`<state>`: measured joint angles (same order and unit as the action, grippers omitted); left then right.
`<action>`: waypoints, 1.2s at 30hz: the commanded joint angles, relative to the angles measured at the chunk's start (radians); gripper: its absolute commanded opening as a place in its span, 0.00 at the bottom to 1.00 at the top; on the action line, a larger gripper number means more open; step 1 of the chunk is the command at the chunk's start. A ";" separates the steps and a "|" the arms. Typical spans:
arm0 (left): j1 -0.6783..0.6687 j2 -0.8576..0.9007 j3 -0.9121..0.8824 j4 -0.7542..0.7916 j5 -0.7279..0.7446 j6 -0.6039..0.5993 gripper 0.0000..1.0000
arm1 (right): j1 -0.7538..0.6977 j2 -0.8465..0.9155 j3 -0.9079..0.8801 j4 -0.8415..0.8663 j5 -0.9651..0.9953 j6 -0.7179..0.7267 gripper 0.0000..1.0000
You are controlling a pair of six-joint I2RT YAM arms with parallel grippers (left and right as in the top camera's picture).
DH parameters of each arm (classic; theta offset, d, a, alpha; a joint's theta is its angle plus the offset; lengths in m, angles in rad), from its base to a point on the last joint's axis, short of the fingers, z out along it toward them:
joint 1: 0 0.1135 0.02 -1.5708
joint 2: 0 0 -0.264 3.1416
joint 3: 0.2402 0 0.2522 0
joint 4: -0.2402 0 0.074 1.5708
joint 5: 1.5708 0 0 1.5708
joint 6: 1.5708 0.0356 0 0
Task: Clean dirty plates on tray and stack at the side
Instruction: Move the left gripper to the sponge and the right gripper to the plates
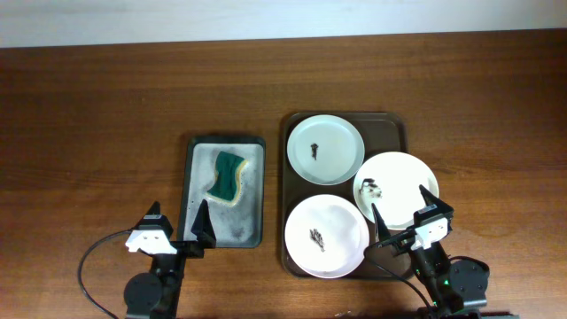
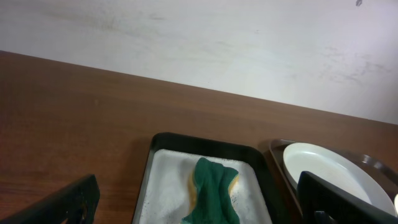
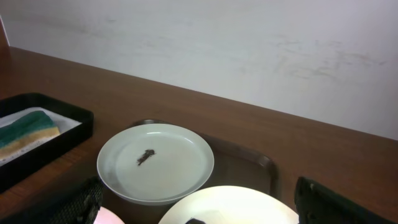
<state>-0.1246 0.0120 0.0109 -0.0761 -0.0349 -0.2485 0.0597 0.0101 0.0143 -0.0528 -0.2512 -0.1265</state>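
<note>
Three specked white plates are being carried on the brown tray. Left of that tray, a green-yellow sponge is being kept in a grey tray. The left gripper and the right gripper are being held spread and empty. The sponge is probably best gripped first, squarely across its middle.

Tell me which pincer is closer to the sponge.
Left. The left pincer sits just short of the sponge at the near end of the grey tray; the right pincer is over the plates on the brown tray.
</note>
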 commanded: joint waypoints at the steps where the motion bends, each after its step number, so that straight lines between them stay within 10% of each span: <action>1: 0.005 0.000 -0.002 -0.005 -0.011 0.019 1.00 | 0.006 -0.005 -0.009 0.000 0.002 0.012 0.99; 36: 0.005 0.000 -0.002 0.053 0.177 0.019 0.99 | 0.006 -0.005 -0.009 0.010 -0.071 0.013 0.99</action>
<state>-0.1246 0.0120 0.0109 -0.0322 0.0841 -0.2485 0.0597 0.0101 0.0143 -0.0517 -0.2562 -0.1265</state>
